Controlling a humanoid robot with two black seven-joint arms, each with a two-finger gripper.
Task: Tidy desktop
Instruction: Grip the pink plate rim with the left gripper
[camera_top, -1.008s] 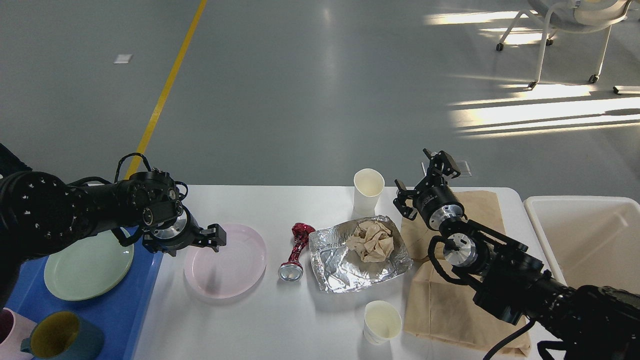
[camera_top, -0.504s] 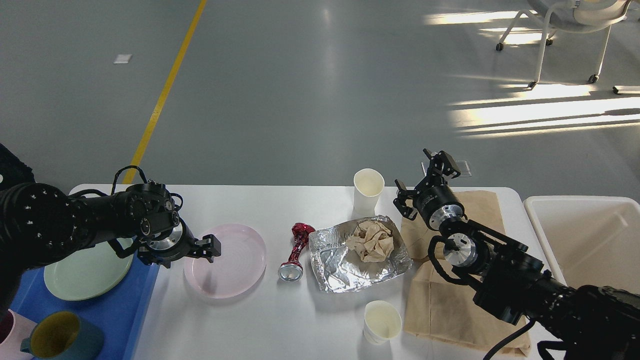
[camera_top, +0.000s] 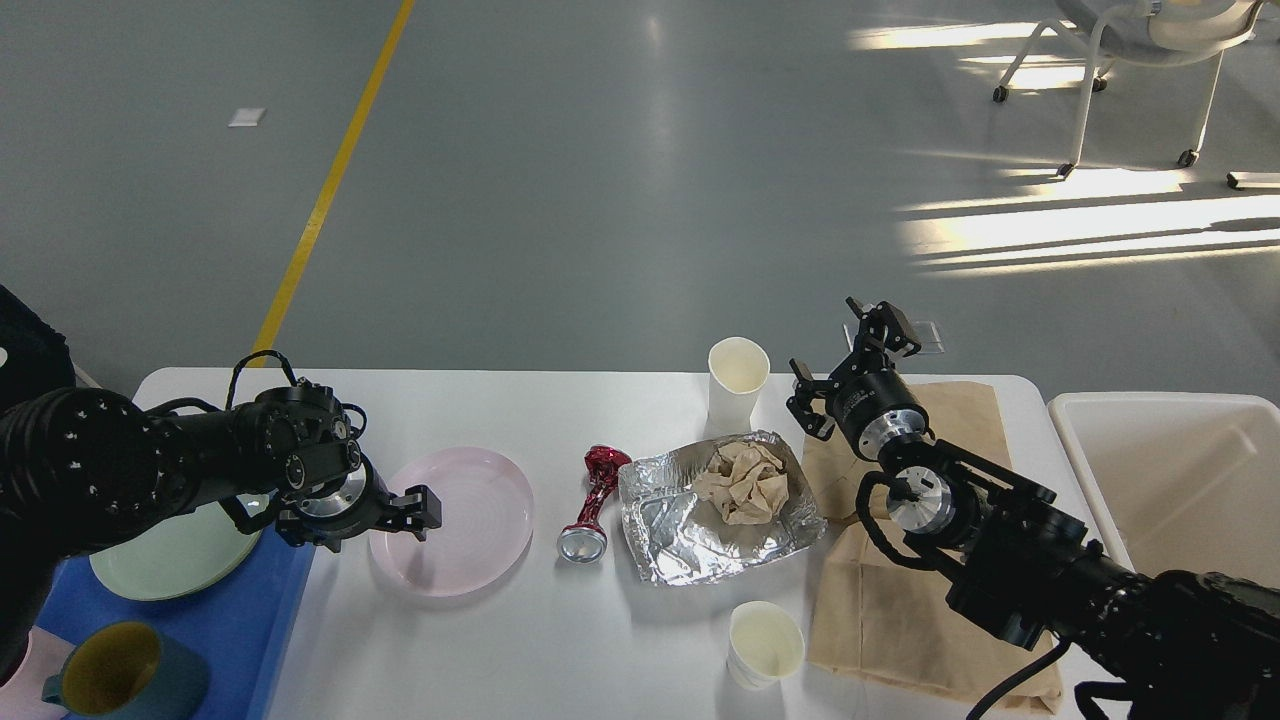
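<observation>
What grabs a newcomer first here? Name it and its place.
Probably the crumpled foil sheet at the middle of the desktop, with wadded brown paper on it. Just left lies a crushed red can, then a pink plate, where the left hand hovers over its near-left edge.

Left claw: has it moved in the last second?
Yes. The left claw has slid toward the near-left, from over the pink plate's far-left part to its left rim, nearer the blue tray. The plate itself has stayed put.
</observation>
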